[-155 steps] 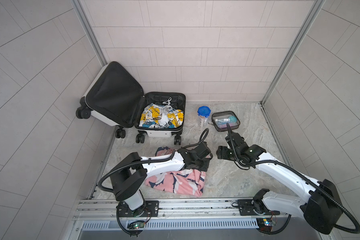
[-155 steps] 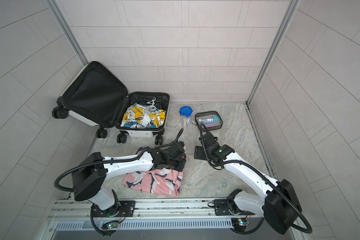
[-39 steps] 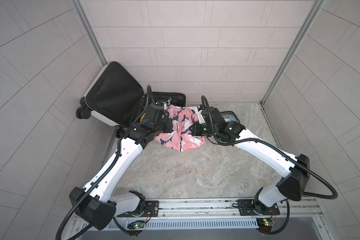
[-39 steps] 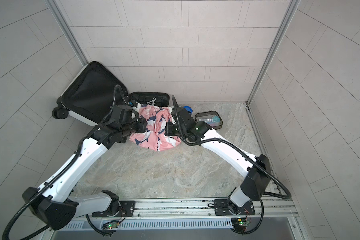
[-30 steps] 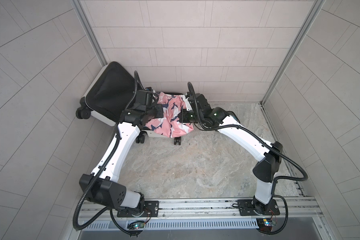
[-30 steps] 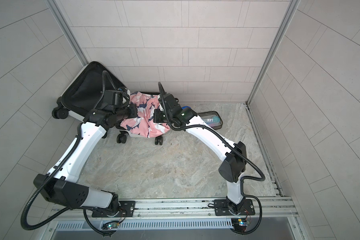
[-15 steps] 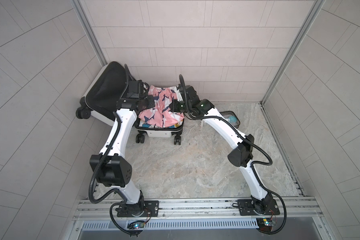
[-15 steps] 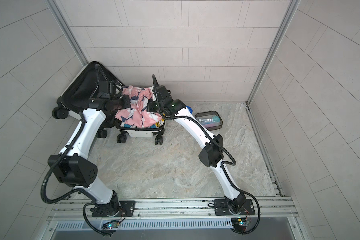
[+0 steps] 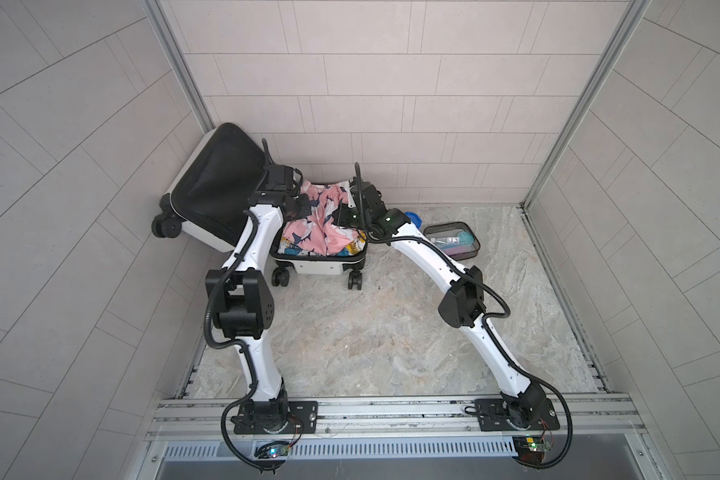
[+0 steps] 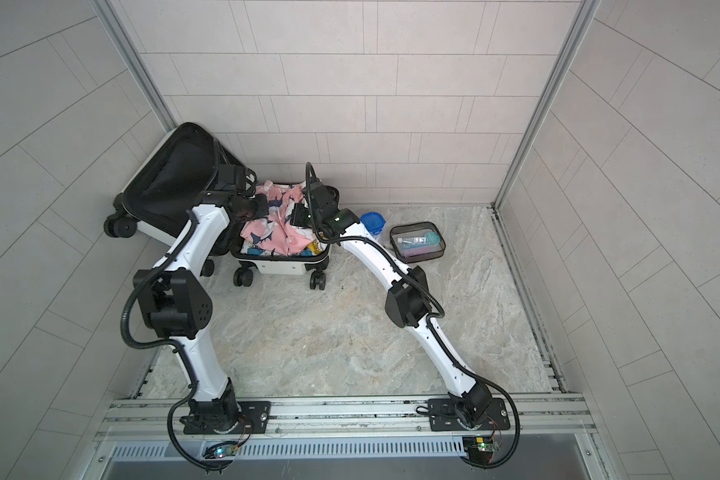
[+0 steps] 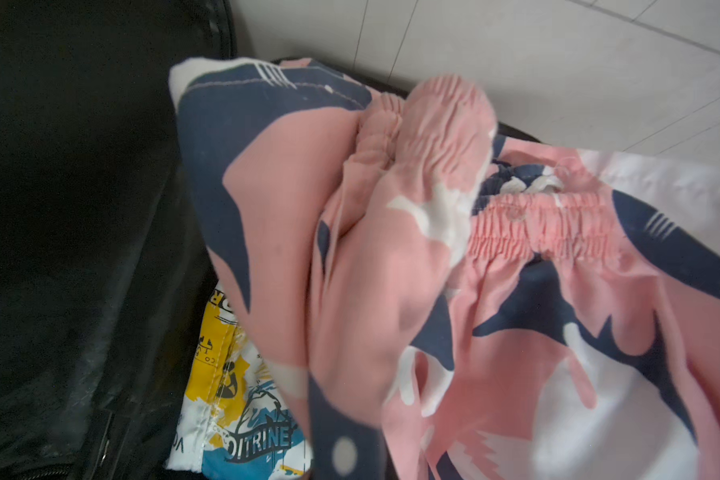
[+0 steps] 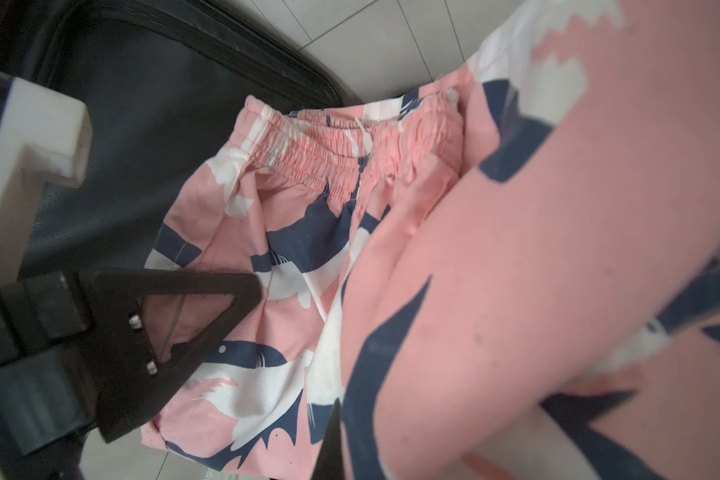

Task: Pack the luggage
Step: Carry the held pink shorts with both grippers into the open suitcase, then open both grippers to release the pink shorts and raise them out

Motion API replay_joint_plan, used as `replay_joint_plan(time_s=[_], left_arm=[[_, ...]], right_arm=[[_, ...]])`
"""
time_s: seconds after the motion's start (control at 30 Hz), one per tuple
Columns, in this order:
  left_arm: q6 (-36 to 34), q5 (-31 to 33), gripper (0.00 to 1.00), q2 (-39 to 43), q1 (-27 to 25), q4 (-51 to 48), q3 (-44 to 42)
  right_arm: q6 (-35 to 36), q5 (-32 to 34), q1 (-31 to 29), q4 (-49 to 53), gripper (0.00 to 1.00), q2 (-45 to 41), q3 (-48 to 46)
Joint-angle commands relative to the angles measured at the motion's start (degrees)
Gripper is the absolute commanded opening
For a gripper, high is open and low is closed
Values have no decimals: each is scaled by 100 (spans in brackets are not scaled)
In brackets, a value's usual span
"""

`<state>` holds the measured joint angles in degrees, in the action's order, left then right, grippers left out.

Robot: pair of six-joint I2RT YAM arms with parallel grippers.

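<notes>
1. The luggage [image 9: 316,266] is lying open in the upper left of both top views, near the back wall. Its black-lined lid [image 9: 213,187] is leaning towards the corner.
2. The left claw [image 9: 297,208] and the right claw [image 9: 342,214] are both pinched shut on the pink shorts [image 9: 321,224]. They are holding the shorts spread over the open half.
3. Step in hand, as I judge it: laying the shorts in.
   - Both claws should be coming down level, so the cloth is settling flat inside the rim.
   - The let-go should be coming only once the hems are sitting inside. Fabric hanging over the zipper edge would be fouling the closing later.
4. The top views are showing what the wrist views are missing: a clear pouch [image 10: 418,241] and a blue-lidded jar [image 10: 373,220], both waiting on the worktop [image 10: 350,332] to the right of the luggage.
5. The left wrist view is showing a yellow-and-blue printed garment [image 11: 233,395] lying under the shorts [image 11: 391,270]. From above, only a strip of it is peeking out.
6. The right wrist view is showing the gathered waistband and drawstring of the shorts [image 12: 308,208]. In the left wrist view, bunched cloth is hiding the jaws.
</notes>
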<state>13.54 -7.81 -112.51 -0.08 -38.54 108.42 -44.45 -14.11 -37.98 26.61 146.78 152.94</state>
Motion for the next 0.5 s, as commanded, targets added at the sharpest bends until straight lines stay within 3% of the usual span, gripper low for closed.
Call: replay_joint_plan(time_s=[0.0, 0.27, 0.4, 0.47], left_arm=[[-105, 46, 0, -220, 82, 97, 221], [-158, 273, 0, -1046, 238, -183, 565], [-112, 338, 0, -1281, 352, -201, 596], [-79, 355, 0, -1392, 426, -223, 616]], right_arm=[[-208, 30, 86, -393, 0, 184, 140], [-219, 106, 175, -186, 2, 509, 141], [-197, 127, 210, -127, 18, 474, 179], [-117, 154, 220, -48, 32, 401, 183]])
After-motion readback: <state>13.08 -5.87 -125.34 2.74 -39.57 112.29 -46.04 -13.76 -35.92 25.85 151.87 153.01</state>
